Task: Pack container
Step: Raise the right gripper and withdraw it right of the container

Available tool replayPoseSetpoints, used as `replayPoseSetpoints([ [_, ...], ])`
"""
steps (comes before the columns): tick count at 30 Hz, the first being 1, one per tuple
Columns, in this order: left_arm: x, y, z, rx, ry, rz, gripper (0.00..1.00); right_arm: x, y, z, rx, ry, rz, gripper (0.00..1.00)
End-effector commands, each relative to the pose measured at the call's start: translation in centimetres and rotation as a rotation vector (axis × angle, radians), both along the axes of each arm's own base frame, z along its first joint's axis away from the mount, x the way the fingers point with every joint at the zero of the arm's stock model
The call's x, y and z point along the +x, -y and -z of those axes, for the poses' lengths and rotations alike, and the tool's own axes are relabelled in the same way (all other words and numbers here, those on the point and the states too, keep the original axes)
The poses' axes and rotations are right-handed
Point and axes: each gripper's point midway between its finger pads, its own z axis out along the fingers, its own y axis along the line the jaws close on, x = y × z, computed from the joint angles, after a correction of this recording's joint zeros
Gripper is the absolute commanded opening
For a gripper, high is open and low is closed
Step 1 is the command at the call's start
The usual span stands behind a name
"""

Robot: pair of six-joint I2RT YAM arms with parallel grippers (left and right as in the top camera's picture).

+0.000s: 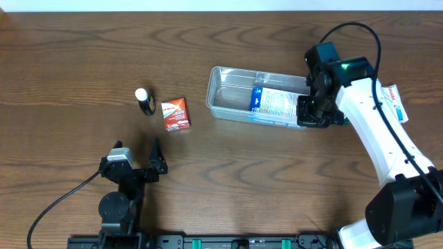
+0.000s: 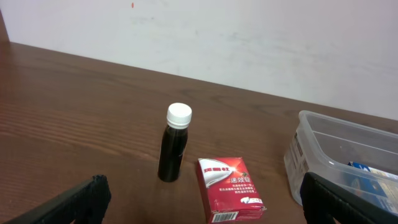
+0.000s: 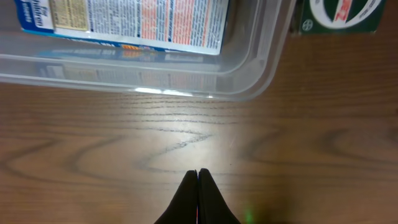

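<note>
Overhead: mid-pack. Container [image 1: 232, 93] centre-right, one box [image 1: 277, 104] inside. Right hand [image 3: 198, 180] closed, empty, at its right end. Left hand [image 1: 158, 159] open wide, lower left. Next, likely: grasp carton [image 1: 176, 115] or bottle [image 1: 144, 101], carry over.

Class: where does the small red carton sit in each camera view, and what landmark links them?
Overhead: red carton left of centre, between the bottle and the clear container.
Left wrist: bottom centre, beside the bottle.
Right wrist: not in view.
Shared landmark: the clear container, in all three.
</note>
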Motion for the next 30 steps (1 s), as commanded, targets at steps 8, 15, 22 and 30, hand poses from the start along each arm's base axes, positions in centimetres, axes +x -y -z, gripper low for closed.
replayPoseSetpoints([
  [8,-0.1,0.0,1.7,0.011,-0.049,-0.001,0.98,-0.1,1.0,2.5,-0.011,-0.003,0.088,0.01],
  [15,-0.1,0.0,1.7,0.011,-0.049,-0.001,0.98,-0.2,2.1,2.8,-0.05,-0.006,0.117,0.01],
  [22,-0.1,0.0,1.7,0.011,-0.049,-0.001,0.98,-0.5,2.2,3.0,-0.057,-0.015,0.119,0.01],
  [30,-0.1,0.0,1.7,0.011,-0.049,-0.001,0.98,-0.3,2.6,3.2,-0.078,-0.006,0.119,0.01],
])
